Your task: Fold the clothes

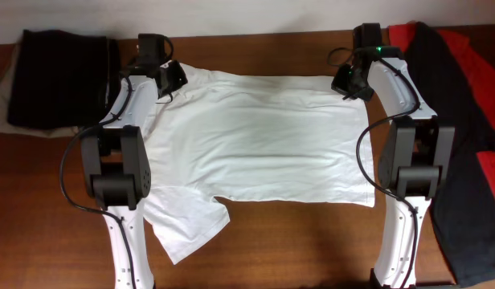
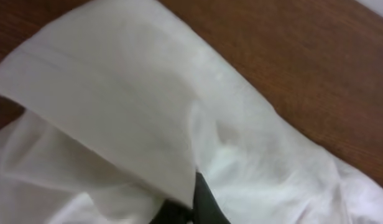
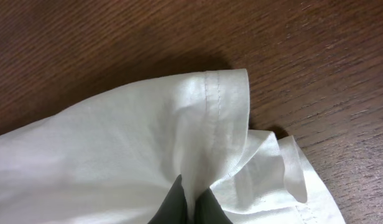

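**Both grippers pinching the far edge of the shirt**

The white T-shirt [image 1: 263, 140] is lying spread flat across the middle of the surface [image 1: 296, 249]. Its body is running from the left side to the right side, and one sleeve [image 1: 187, 229] is pointing toward the near-left corner. The left gripper [image 1: 169, 80] is sitting at the shirt's far-left corner and the right gripper [image 1: 349, 83] at its far-right corner, both close to the far edge of the surface.

Bare wood is showing along the whole near edge and in a thin strip beyond the shirt's far edge. A black garment [image 1: 59, 76] is filling the far-left corner, just beside the left arm. The black-and-red garment [image 1: 464, 120] is draping along the right edge, just beside the right arm.

In its wrist view, the right gripper [image 3: 191, 202] is pressing its fingers together on a bunched fold just below the stitched hem [image 3: 216, 93]. The left gripper [image 2: 191, 208] is also closing on cloth, with a lifted fold of the shirt rising from its dark fingers and hiding most of them.
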`<state>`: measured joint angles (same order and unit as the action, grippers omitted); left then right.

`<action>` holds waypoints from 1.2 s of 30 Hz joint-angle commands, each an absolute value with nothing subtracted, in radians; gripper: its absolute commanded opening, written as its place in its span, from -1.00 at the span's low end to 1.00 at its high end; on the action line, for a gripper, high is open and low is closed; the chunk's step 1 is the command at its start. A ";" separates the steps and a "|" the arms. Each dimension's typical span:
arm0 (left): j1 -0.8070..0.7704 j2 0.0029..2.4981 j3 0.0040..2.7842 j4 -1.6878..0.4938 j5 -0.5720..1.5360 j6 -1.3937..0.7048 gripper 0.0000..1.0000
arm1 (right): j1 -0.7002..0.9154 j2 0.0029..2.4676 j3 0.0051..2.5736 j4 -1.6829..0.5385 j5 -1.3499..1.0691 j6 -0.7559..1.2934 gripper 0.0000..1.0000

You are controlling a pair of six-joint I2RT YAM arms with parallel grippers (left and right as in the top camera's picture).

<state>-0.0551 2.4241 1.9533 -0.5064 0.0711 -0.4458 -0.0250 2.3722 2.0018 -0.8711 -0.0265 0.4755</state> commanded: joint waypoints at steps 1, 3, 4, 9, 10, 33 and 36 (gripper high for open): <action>-0.056 2.405 1.997 -0.555 0.060 -0.424 -1.00 | -0.030 2.315 2.015 -0.878 -0.018 0.488 -0.92; -0.056 2.351 1.997 -0.583 0.055 -0.417 -1.00 | -0.030 2.283 2.015 -0.887 -0.017 0.487 -0.92; -0.056 2.318 1.997 -0.606 0.054 -0.414 -1.00 | -0.030 2.278 2.015 -0.887 -0.017 0.487 -0.92; -0.056 2.230 1.997 -0.760 -0.071 -0.387 -0.99 | -0.056 2.255 2.015 -0.922 -0.017 0.487 -0.92; -0.056 2.223 1.997 -0.791 -0.076 -0.387 -1.00 | -0.067 2.243 2.015 -0.937 -0.017 0.487 -0.92; -0.041 2.192 1.784 -1.229 -0.161 -0.348 -0.96 | -0.086 2.167 1.856 -1.172 -0.010 0.449 0.99; -0.047 2.185 1.922 -1.193 -0.174 -0.336 -1.00 | -0.086 2.167 1.856 -1.167 -0.010 0.449 0.97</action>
<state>-0.0444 2.1956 1.8221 -1.2301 -0.1509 -0.3550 -0.0780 2.2002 1.8603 -1.1706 -0.0261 0.4454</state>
